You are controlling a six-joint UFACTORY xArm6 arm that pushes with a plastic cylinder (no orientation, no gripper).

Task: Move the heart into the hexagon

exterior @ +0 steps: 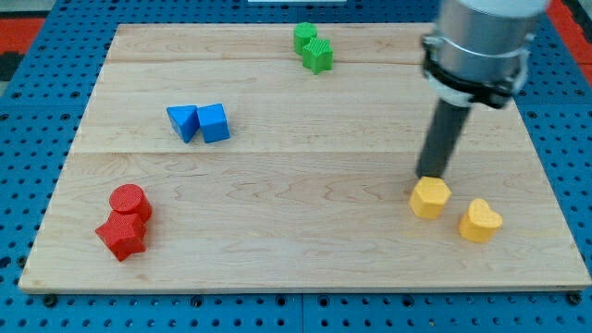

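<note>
A yellow heart block point(480, 220) lies near the view's lower right. A yellow hexagon block point(430, 197) lies just to its upper left, a small gap apart. My tip point(429, 176) stands at the hexagon's top edge, touching or almost touching it, and up-left of the heart.
A blue triangle point(183, 122) and a blue cube point(214, 123) sit together at centre left. Two green blocks point(313, 47) sit at the top centre. A red cylinder point(129, 202) and a red star-like block point(121, 235) sit at the lower left. The wooden board point(296, 250) rests on a blue pegboard.
</note>
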